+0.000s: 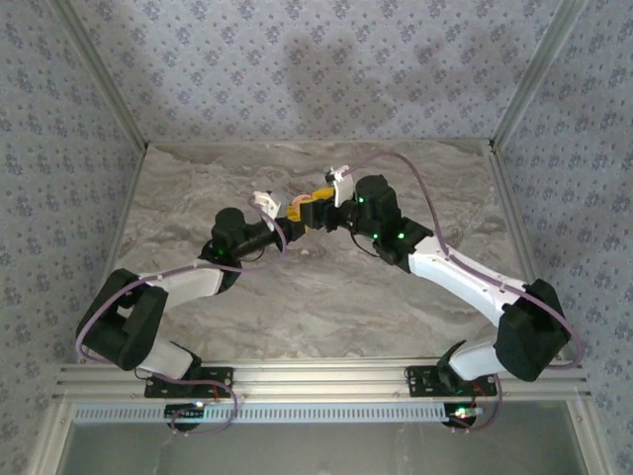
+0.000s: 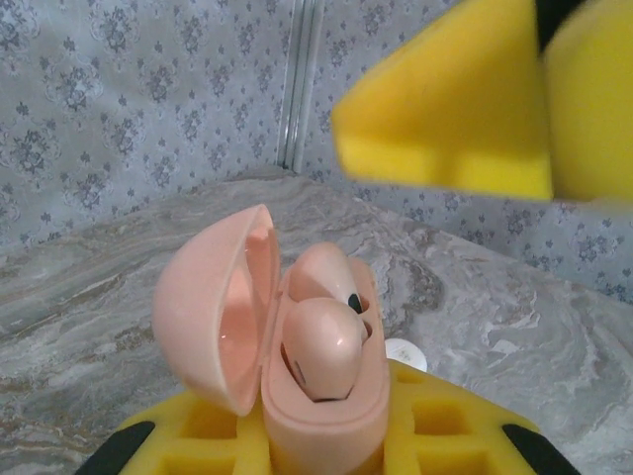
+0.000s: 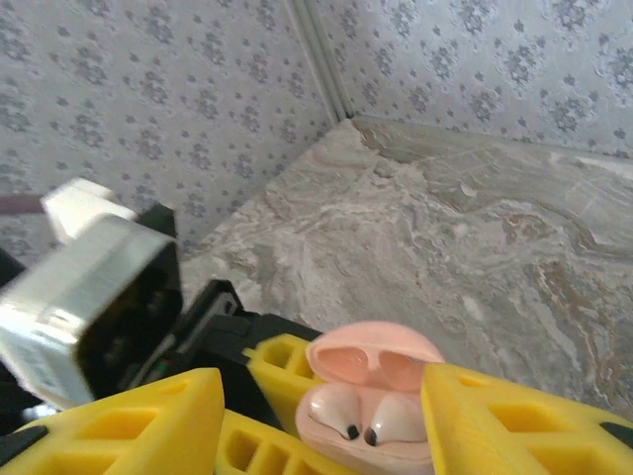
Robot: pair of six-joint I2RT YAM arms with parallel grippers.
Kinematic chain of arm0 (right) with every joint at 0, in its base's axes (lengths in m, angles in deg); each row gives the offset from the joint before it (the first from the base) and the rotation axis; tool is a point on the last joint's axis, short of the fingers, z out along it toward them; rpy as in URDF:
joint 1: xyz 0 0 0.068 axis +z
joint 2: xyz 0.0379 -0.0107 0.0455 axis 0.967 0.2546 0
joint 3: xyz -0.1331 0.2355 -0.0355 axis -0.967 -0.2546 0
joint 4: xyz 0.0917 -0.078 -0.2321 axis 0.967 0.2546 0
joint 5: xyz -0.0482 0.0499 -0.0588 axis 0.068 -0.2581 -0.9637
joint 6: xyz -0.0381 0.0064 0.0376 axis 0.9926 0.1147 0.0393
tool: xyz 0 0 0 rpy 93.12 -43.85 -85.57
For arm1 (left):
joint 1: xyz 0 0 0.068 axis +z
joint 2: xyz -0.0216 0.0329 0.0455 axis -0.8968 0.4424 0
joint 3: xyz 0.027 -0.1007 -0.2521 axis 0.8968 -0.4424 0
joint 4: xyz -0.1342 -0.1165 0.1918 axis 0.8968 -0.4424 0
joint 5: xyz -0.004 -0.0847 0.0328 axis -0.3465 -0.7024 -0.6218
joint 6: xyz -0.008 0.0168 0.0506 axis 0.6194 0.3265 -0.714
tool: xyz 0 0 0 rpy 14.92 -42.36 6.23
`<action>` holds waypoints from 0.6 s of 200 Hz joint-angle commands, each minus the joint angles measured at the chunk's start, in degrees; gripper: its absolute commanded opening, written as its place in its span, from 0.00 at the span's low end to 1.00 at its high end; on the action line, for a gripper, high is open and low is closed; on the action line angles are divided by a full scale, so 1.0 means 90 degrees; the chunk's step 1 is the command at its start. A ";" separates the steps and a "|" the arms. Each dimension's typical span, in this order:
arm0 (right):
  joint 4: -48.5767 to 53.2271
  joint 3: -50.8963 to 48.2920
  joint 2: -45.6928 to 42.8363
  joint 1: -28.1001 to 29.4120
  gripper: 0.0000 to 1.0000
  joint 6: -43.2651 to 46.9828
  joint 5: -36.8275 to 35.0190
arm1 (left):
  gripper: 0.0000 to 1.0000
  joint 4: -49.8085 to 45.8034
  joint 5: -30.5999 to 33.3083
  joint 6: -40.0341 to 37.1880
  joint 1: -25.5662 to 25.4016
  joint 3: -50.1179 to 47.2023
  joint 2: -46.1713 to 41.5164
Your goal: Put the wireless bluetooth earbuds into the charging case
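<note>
The left gripper (image 1: 294, 212) is clamped on the glossy pink plastic charging case (image 2: 326, 416), whose lid is open. Both small pale plastic earbuds (image 3: 348, 408) sit inside the case. The right gripper (image 3: 321, 427) stands open, its fingers clear of the case.

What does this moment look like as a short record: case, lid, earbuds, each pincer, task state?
charging case: pink, held between yellow fingers
lid: swung open
earbuds: both seated in the case
left pincer: shut on the charging case
right pincer: open, both fingers clear of the case
task state: earbuds in, lid not yet closed
</note>
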 commanded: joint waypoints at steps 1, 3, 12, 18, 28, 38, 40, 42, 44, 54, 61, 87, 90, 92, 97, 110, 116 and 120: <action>0.0130 0.0176 -0.0322 -0.0137 0.57 -0.0107 0.0561 | 0.03 -0.0064 -0.0127 -0.0289 0.0018 0.0203 -0.0206; 0.0130 0.0158 -0.0339 -0.0141 0.57 -0.0107 0.0569 | 0.03 -0.0064 -0.0129 -0.0292 0.0021 0.0197 -0.0213; 0.0129 0.0081 -0.0436 -0.0172 0.57 -0.0056 0.0581 | 0.03 -0.0064 -0.0139 -0.0317 0.0021 0.0179 -0.0226; 0.0138 0.0013 -0.0513 -0.0207 0.56 -0.0011 0.0581 | 0.03 -0.0072 -0.0157 -0.0335 0.0015 0.0163 -0.0240; 0.0183 -0.0057 -0.0614 -0.0258 0.57 0.0045 0.0576 | 0.03 -0.0106 -0.0195 -0.0370 0.0022 0.0159 -0.0240; 0.0221 -0.0158 -0.0718 -0.0324 0.57 0.0099 0.0527 | 0.03 -0.0132 -0.0234 -0.0417 0.0022 0.0159 -0.0240; 0.0221 -0.0167 -0.0733 -0.0336 0.57 0.0108 0.0511 | 0.03 -0.0137 -0.0241 -0.0419 0.0023 0.0159 -0.0244; 0.0226 -0.0191 -0.0756 -0.0347 0.57 0.0117 0.0493 | 0.03 -0.0141 -0.0250 -0.0432 0.0023 0.0159 -0.0237; 0.0234 -0.0212 -0.0784 -0.0364 0.57 0.0132 0.0478 | 0.03 -0.0142 -0.0255 -0.0440 0.0018 0.0159 -0.0236; 0.0237 -0.0304 -0.0884 -0.0415 0.58 0.0191 0.0405 | 0.03 -0.0142 -0.0275 -0.0471 0.0017 0.0167 -0.0238; 0.0227 -0.0377 -0.0971 -0.0453 0.58 0.0257 0.0373 | 0.03 -0.0147 -0.0299 -0.0491 0.0023 0.0177 -0.0226; 0.0055 -0.0681 -0.1236 -0.0615 0.60 0.0628 0.0457 | 0.03 -0.0210 -0.0409 -0.0589 0.0021 0.0207 -0.0216; 0.0047 -0.0702 -0.1258 -0.0639 0.60 0.0677 0.0505 | 0.03 -0.0226 -0.0421 -0.0603 0.0021 0.0210 -0.0218; 0.0043 -0.0713 -0.1268 -0.0657 0.60 0.0714 0.0540 | 0.03 -0.0229 -0.0422 -0.0612 0.0022 0.0213 -0.0217; 0.0072 -0.0738 -0.1298 -0.0711 0.60 0.0855 0.0673 | 0.03 -0.0248 -0.0432 -0.0629 0.0018 0.0217 -0.0216; 0.0359 -0.0716 -0.1370 -0.0814 0.60 0.1173 0.0881 | 0.03 -0.0297 -0.0441 -0.0663 0.0020 0.0217 -0.0233; 0.0462 -0.0719 -0.1410 -0.0856 0.60 0.1279 0.0921 | 0.03 -0.0308 -0.0456 -0.0660 0.0022 0.0217 -0.0228; 0.0512 -0.0719 -0.1439 -0.0885 0.60 0.1334 0.0959 | 0.03 -0.0308 -0.0469 -0.0666 0.0022 0.0217 -0.0240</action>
